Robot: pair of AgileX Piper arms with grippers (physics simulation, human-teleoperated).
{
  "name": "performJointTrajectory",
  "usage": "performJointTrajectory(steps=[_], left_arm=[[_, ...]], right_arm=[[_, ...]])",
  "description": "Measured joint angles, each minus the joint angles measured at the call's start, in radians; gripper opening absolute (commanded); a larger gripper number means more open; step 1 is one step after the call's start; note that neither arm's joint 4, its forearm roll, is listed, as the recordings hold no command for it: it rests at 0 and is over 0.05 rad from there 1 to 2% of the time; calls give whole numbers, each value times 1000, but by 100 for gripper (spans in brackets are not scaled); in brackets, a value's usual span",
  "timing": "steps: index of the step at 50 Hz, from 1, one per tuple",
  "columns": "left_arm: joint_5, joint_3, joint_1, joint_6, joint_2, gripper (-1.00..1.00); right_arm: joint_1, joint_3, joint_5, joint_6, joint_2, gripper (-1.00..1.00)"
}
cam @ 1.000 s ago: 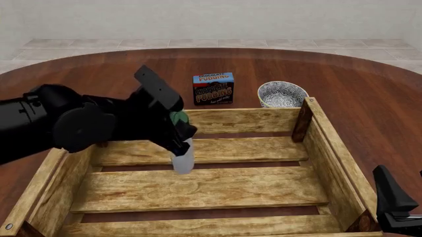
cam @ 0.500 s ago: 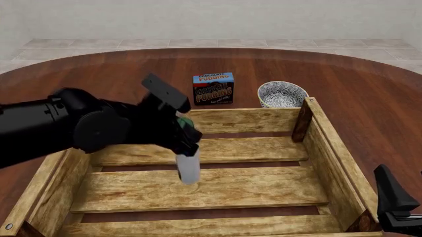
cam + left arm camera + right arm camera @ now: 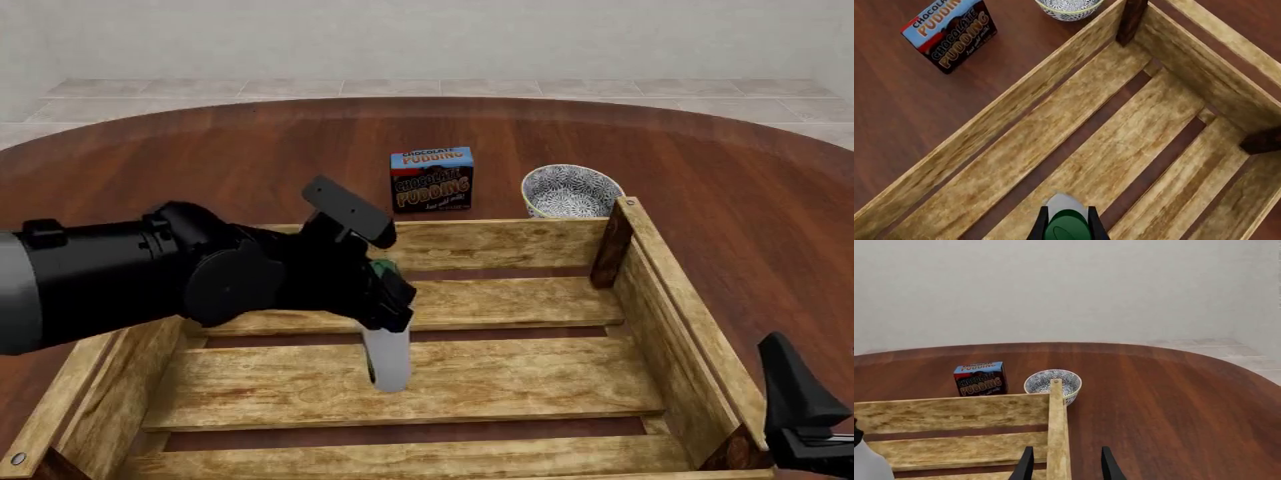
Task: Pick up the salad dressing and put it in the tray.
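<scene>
Over the middle of the tray (image 3: 674, 300), the left gripper (image 3: 387, 290) has its fingers clamped on the dark green neck of the salad dressing (image 3: 387, 358), and the white body hangs down so its base is right at the slatted floor, though I honestly can't tell whether it's touching the plank or just above it. From the left wrist view you only get the green cap and a bit of white shoulder squeezed between the two dark fingers, with the slats spread out below. The bottle leans a little in the front view, not dead upright.

Behind the far wall of the crate, out on the wooden table (image 3: 200, 150), sit the blue chocolate pudding box (image 3: 431, 179) and, to its right, the white speckled bowl (image 3: 571, 191), which is just beside the crate's far right corner post. The right gripper (image 3: 1065, 464) sits off by the near right corner, fingers spread apart with nothing between them, straddling the crate's right wall as its own camera shows it.
</scene>
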Motion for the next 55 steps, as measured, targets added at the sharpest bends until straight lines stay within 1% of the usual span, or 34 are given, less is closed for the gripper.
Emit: performJointTrajectory(steps=[26, 55], left_arm=[[-45, 31, 7, -19, 29, -100], [-84, 59, 10, -21, 53, -100]], right_arm=[[-4, 0, -1, 0, 0, 100], [-6, 0, 0, 2, 0, 100]])
